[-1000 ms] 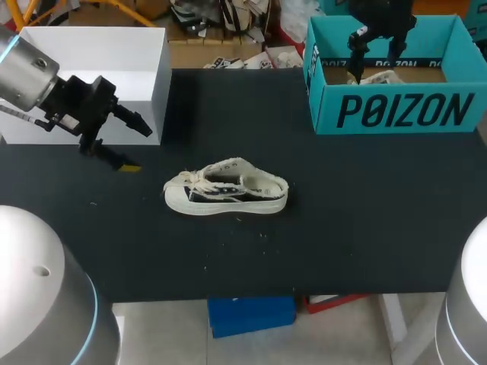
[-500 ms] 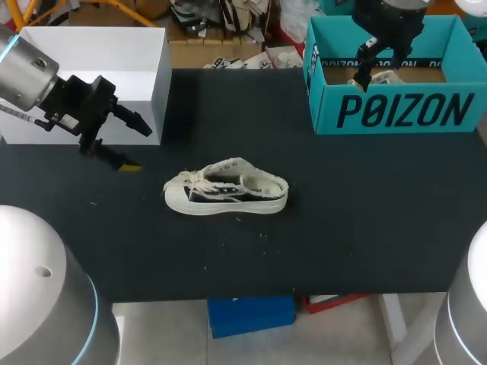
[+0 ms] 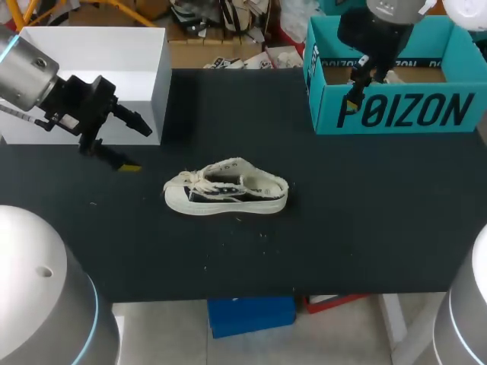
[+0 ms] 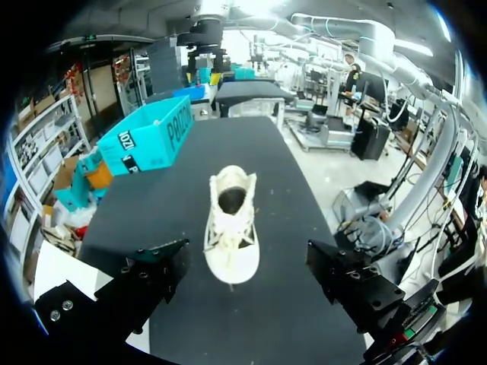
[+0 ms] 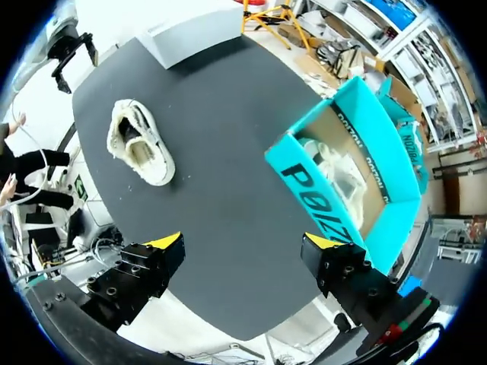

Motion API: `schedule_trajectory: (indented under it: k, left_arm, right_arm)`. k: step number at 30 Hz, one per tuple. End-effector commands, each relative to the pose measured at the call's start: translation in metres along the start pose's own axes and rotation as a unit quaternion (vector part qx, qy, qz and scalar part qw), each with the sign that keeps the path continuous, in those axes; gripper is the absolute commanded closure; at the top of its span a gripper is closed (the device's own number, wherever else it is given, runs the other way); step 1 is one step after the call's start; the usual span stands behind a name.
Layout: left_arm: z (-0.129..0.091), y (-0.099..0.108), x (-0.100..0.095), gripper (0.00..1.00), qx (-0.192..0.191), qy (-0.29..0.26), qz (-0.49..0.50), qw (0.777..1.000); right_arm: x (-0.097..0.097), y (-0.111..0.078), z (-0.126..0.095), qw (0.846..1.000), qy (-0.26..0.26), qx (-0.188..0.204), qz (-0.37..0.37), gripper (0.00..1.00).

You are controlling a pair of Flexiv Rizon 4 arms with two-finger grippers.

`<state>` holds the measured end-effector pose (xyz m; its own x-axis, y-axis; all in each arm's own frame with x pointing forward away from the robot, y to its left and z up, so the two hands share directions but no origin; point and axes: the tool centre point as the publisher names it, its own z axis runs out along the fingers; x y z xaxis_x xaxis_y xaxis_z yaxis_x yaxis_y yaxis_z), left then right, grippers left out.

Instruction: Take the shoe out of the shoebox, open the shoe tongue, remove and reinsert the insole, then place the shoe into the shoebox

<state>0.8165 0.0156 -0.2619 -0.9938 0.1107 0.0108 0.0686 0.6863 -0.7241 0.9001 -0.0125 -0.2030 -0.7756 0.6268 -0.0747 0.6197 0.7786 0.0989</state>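
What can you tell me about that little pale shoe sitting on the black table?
The shoe is a low, cream-coloured sneaker that looks like canvas, with frayed edges round its opening, pale laces at the front, a pale sole and a dark inside. It stands upright on its sole near the middle of the table, with its toe toward the left arm's side. It is well apart from the teal shoebox. Only the table touches it.
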Motion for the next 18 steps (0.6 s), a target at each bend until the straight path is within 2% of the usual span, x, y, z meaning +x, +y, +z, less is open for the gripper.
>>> schedule_trajectory:
  k: [1,4,7,18]
  left_arm:
    - [0.001,0.001,0.000,0.00,-0.001,-0.002,0.001,1.000]
    - [0.001,0.001,0.000,0.00,-0.001,-0.002,0.001,1.000]
    - [0.001,0.001,0.000,0.00,-0.001,-0.002,0.001,1.000]
    - [0.001,0.001,0.000,0.00,-0.001,-0.002,0.001,1.000]
  right_arm:
    - [0.021,-0.003,-0.006,0.996,0.022,-0.014,-0.085,0.00]
    - [0.038,-0.003,-0.010,0.988,0.025,-0.016,-0.154,0.00]
    - [0.058,-0.003,-0.015,0.976,0.041,-0.037,-0.211,0.00]
    - [0.058,-0.003,-0.015,0.976,0.041,-0.037,-0.211,0.00]
